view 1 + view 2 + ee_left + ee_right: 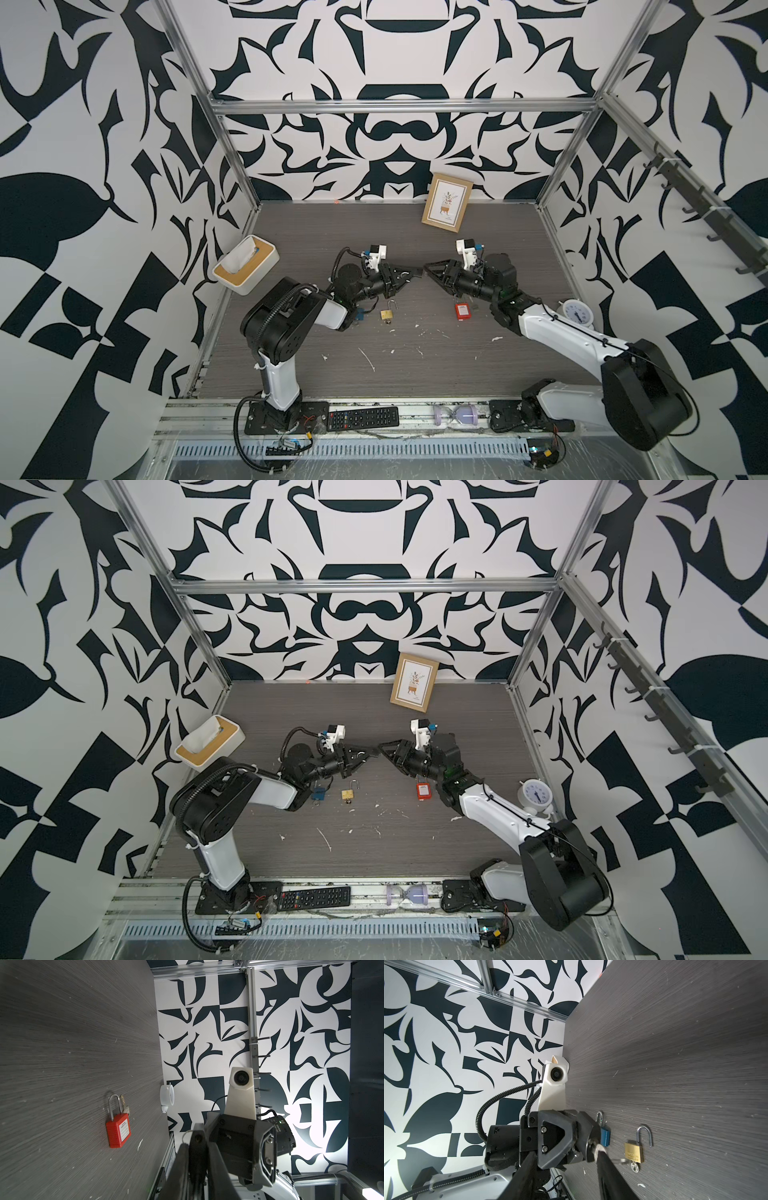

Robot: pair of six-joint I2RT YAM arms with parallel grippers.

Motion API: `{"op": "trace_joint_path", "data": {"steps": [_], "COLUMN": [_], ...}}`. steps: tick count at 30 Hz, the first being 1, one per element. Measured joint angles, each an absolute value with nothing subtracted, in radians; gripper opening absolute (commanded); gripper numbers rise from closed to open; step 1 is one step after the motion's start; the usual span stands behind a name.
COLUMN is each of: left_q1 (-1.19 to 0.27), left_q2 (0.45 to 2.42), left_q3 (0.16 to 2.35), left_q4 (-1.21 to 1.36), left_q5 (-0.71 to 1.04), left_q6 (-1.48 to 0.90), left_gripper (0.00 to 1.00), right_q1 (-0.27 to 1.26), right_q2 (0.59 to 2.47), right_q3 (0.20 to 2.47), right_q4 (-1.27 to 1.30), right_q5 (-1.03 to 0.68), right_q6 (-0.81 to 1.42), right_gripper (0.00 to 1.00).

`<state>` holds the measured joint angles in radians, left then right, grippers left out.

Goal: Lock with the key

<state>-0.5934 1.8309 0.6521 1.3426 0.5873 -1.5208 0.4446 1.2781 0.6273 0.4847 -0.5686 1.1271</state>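
Three padlocks, near the middle of the grey desk. One brass padlock, shackle swung open, key at its base. One red padlock, shackle closed, white label, second key just beside its shackle. One blue padlock, partly hidden by the left arm. Two hands, tip to tip above the desk: left hand nearly closed on a thin wire key ring, its key unclear; right hand, fingers partly apart at that tip, grip not discernible. One each: tissue box, framed picture, alarm clock, remote control, hourglass.
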Motion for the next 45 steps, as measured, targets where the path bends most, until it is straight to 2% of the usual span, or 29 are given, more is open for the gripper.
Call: {"op": "trace_joint_path", "data": {"steps": [6,15,29,34,41,45], "left_q1": [-0.601,-0.603,-0.628,-0.638,-0.641,-0.641], "left_q2": [1.820,1.796,1.767,1.767,1.767,1.767], "left_q3": [0.653,0.653,0.653,0.656,0.665,0.666], "left_q4": [1.341,1.343,1.343,1.342,1.343,1.342], "left_q5": [0.584,0.584,0.583,0.583,0.583,0.583], "left_q6": [-1.522,-1.522,-1.522,-1.522,-1.522,-1.522], "left_gripper": [0.00,0.00,0.00,0.00,0.00,0.00], "right_q1": [0.445,0.436,0.433,0.433,0.433,0.433], "right_q2": [1.277,1.143,1.208,1.232,1.245,1.245], "right_q3": [0.627,0.627,0.623,0.622,0.604,0.594], "right_q4": [0.494,0.361,0.418,0.462,0.515,0.532], "right_q5": [-0.568,-0.508,-0.530,-0.557,-0.585,-0.595], "right_q6": [1.138,1.086,1.116,1.132,1.162,1.177], "right_gripper": [0.45,0.45,0.42,0.37,0.35,0.30]}}
